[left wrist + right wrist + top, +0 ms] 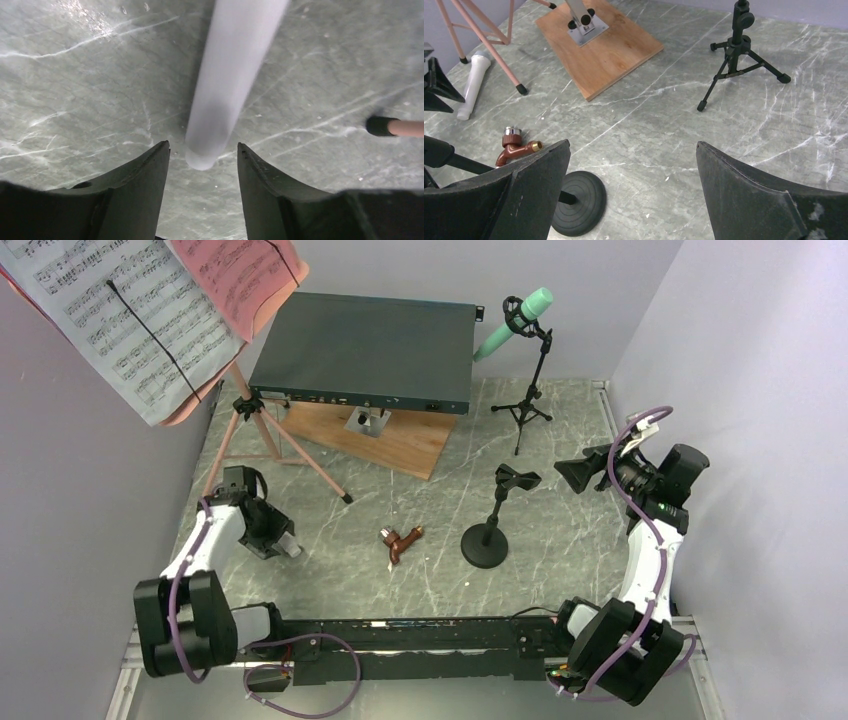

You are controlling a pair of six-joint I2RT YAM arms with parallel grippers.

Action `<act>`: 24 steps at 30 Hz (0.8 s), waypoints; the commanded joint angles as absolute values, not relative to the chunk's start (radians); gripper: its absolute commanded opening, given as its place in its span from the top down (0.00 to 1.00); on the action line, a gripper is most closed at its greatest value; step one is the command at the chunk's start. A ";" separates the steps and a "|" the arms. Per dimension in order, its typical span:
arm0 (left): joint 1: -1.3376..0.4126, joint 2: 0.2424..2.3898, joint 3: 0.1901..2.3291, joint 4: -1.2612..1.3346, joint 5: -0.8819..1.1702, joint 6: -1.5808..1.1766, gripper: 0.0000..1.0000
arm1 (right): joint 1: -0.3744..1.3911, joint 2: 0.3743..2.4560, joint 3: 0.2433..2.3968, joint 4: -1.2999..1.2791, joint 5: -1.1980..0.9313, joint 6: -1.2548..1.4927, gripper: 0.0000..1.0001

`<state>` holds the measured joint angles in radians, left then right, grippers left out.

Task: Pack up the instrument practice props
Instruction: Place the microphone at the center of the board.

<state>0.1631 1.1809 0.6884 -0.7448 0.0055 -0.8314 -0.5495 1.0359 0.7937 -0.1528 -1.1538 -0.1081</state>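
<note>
At the table's [570,430] left side, the white microphone [473,85] is laid flat beside a pink tripod leg [520,86]. Its long axis runs straight away from the left gripper [202,146], whose parted fingers flank its near end. From above, the microphone is largely hidden by that gripper. The right gripper [631,185] is held wide apart and empty. The sheet-music pages [110,310] are cut off, and their print is too small to read.

The white microphone [227,75] lies (blurred) between the left tool's [202,146] parted jaws.

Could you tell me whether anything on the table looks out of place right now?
Yes: the white microphone lies flat on the table beside a pink tripod leg, while the clip of the round-base mount stands empty.
</note>
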 commanded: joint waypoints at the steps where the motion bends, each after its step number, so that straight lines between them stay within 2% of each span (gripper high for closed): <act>1: 0.150 1.248 0.645 -0.681 0.018 -0.896 0.46 | -0.559 1.014 0.792 -0.101 -1.181 -0.111 0.00; 5: 0.150 1.284 0.651 -0.637 0.003 -0.876 0.59 | -0.560 1.015 0.790 -0.098 -1.184 -0.108 0.00; 9: 0.156 1.317 0.707 -0.613 -0.059 -0.818 0.85 | -0.560 1.016 0.792 -0.098 -1.188 -0.108 0.00; 15: 0.239 1.448 0.891 -0.592 -0.097 -0.682 0.87 | -0.560 1.013 0.793 -0.105 -1.192 -0.112 0.00; 17: 0.278 1.525 0.971 -0.617 -0.073 -0.621 0.86 | -0.561 1.010 0.794 -0.108 -1.194 -0.114 0.00; 19: 0.296 1.601 1.068 -0.664 -0.064 -0.560 0.78 | -0.561 1.008 0.795 -0.111 -1.196 -0.116 0.00; 24: 0.305 1.602 1.075 -0.662 -0.041 -0.510 0.39 | -0.562 1.007 0.798 -0.116 -1.206 -0.122 0.00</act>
